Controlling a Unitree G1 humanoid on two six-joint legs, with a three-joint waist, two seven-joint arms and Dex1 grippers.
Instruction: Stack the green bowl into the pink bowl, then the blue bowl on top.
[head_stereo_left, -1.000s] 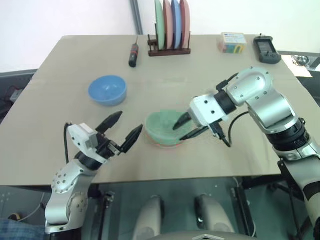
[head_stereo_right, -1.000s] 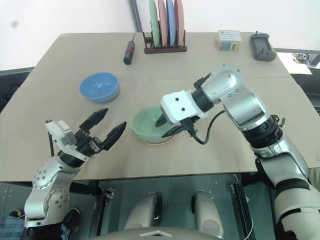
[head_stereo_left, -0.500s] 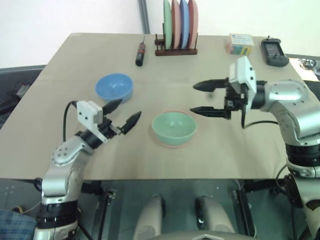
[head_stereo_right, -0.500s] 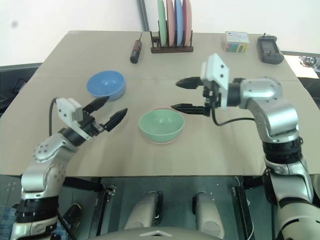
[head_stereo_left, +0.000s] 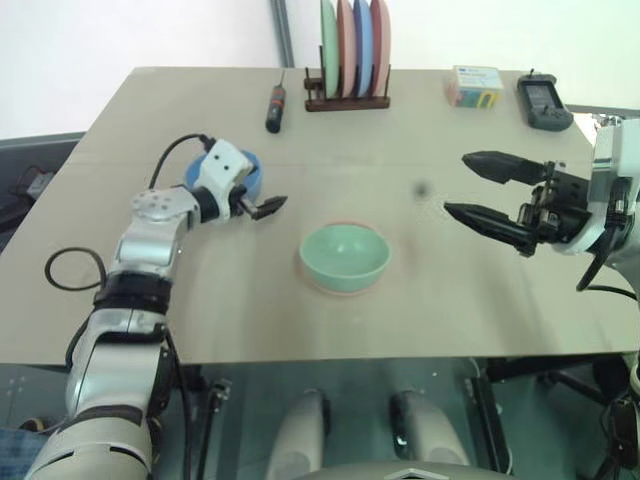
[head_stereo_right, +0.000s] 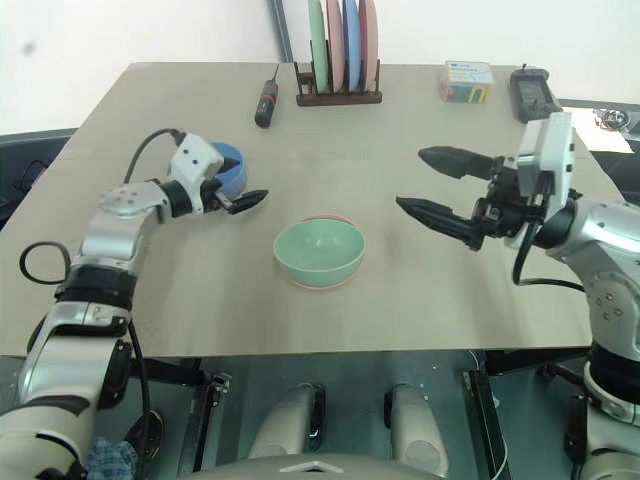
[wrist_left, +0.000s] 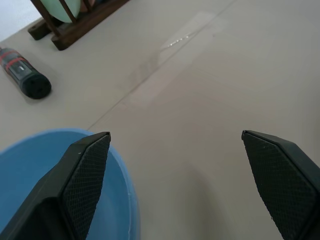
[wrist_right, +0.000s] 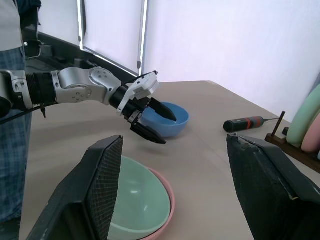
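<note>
The green bowl (head_stereo_left: 344, 256) sits nested in the pink bowl (head_stereo_left: 338, 290), whose rim shows as a thin ring around it, at the middle of the table (head_stereo_left: 430, 300). The blue bowl (head_stereo_right: 232, 165) stands to its left, partly hidden by my left wrist. My left gripper (wrist_right: 170, 131) is open at the bowl's near rim, one finger over the blue bowl (wrist_left: 30, 165) and the other out over bare table. My right gripper (head_stereo_left: 458, 183) hangs open and holds nothing, to the right of the stacked bowls and above the table.
At the table's far edge stand a wooden rack (head_stereo_left: 345, 100) of upright plates, a screwdriver (head_stereo_left: 272, 108), a small colourful box (head_stereo_left: 473, 85) and a black device (head_stereo_left: 545, 100). A person in jeans (wrist_right: 10, 150) stands beyond the table's left side.
My right gripper let go of the green bowl, leaving it in the pink one, and drew back to the right, opening wider. My left arm reached forward to the blue bowl.
</note>
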